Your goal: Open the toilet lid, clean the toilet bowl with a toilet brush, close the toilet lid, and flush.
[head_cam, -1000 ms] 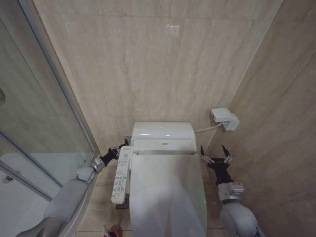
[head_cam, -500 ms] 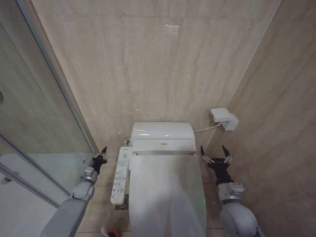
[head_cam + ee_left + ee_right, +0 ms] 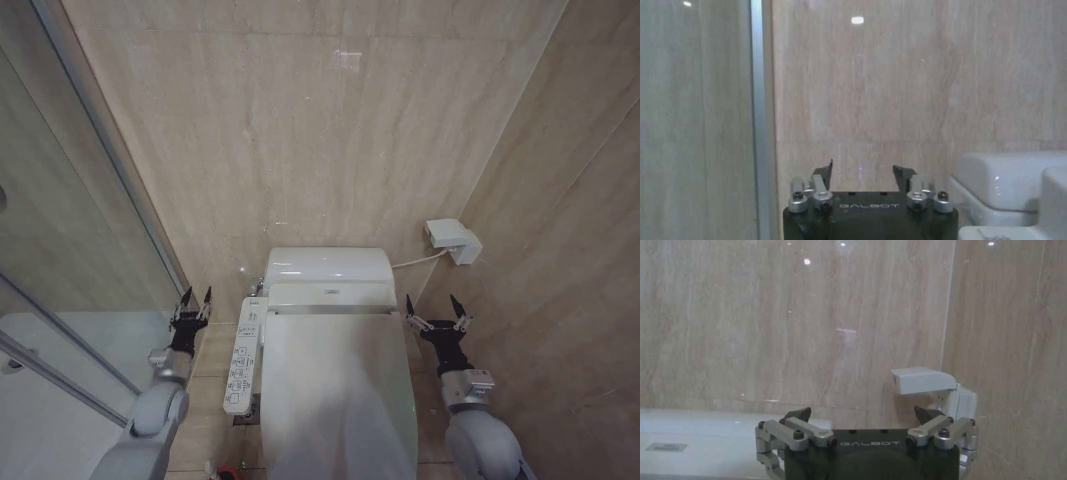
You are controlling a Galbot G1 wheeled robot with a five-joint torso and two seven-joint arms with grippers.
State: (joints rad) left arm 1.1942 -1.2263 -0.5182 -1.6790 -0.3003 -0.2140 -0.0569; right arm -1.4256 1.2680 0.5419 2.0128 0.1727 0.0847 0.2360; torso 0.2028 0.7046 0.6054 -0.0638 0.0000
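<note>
Left gripper [image 3: 191, 297] at lower left of the head view, arm reaching up from the bottom edge, wrist straight, pointing at the wall beside the glass screen [image 3: 80, 200]; fingers [image 3: 206, 296] parted, grasping nothing. Right gripper [image 3: 433, 306] at lower right, upright beside the toilet, fingers [image 3: 458, 306] spread wide, empty, touching nothing. Lid [image 3: 335, 390] down at bottom centre, between both arms. Control panel [image 3: 243, 355] along its left edge. Wall box [image 3: 453, 240] at upper right of the toilet.

A white outlet cover [image 3: 243, 357] sits beside the toilet tank [image 3: 330, 266] — a wall box [image 3: 454, 240] near the corner.
</note>
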